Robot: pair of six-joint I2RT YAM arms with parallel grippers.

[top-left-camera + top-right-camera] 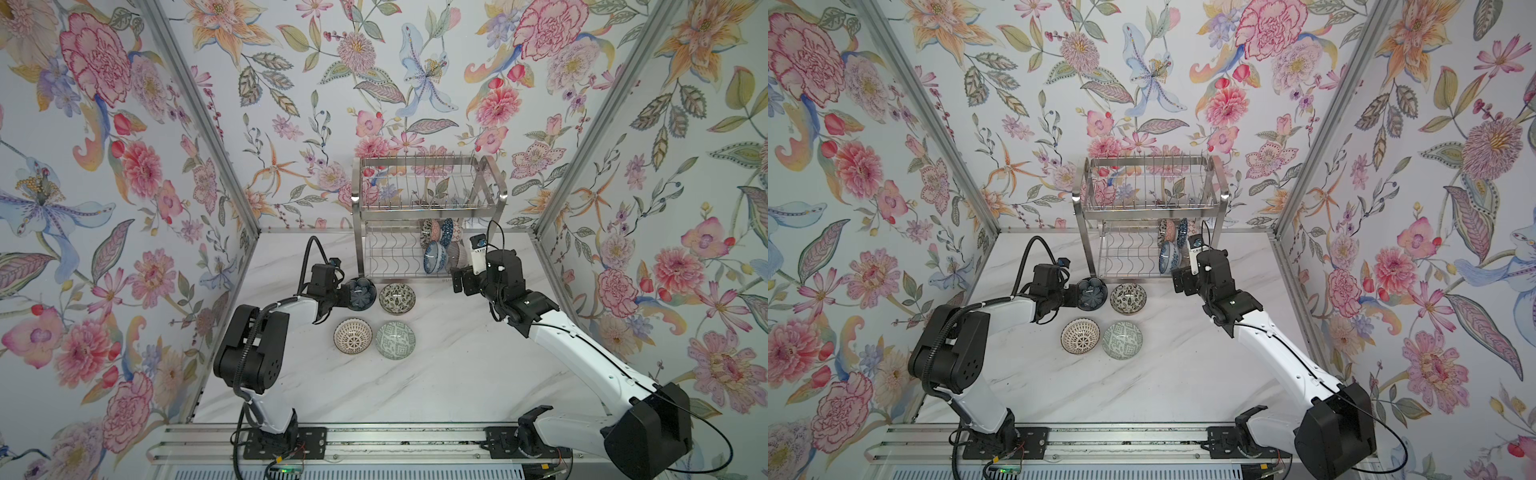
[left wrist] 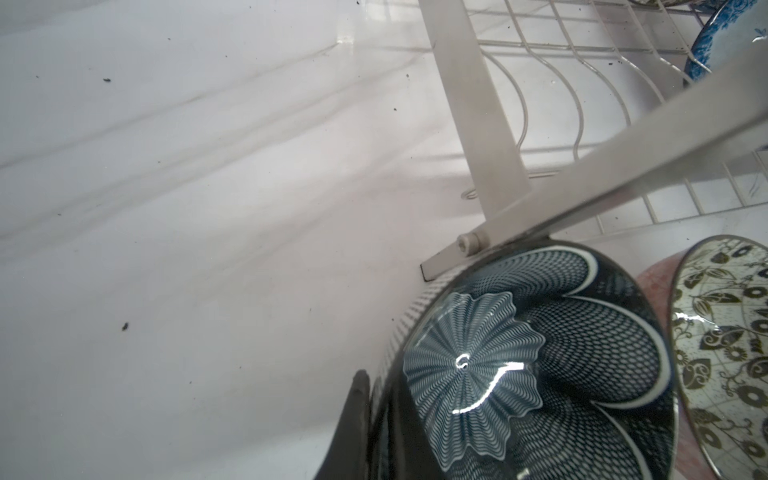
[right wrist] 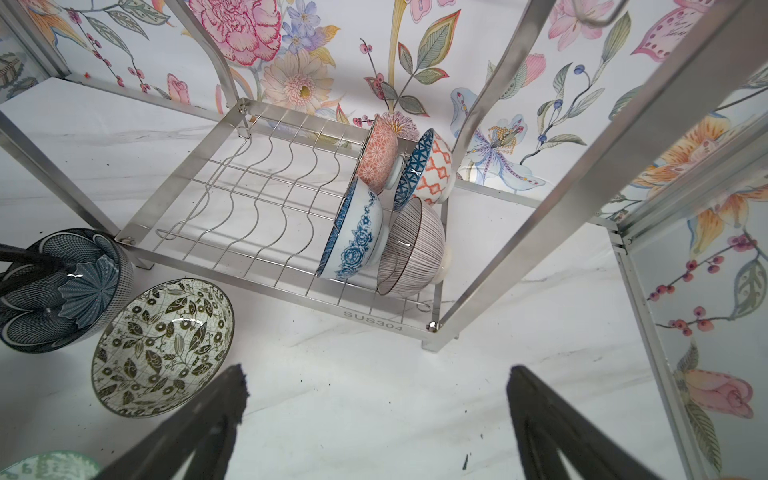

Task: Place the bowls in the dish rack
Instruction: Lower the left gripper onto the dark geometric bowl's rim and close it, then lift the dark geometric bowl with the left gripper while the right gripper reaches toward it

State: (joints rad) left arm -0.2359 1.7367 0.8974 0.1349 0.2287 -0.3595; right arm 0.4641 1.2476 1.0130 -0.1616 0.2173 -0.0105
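Navy flower-patterned ceramic bowl (image 1: 360,294), beside a leg of the steel wire dish rack (image 1: 428,208), is rim-pinched by the left gripper (image 1: 348,296); right gripper (image 3: 376,374) gapes empty. Next, probably: lift and slot it upright.

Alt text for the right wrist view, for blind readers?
Four bowls stand on edge in the dish rack's lower tier. The right end effector is open above the table; the left end effector grips a dark blue bowl beside a leaf-patterned bowl.

Your left arm (image 1: 272,409) and right arm (image 1: 582,357) had white shells, black joints, looping black cables (image 1: 308,251); your right gripper (image 3: 376,374) was black
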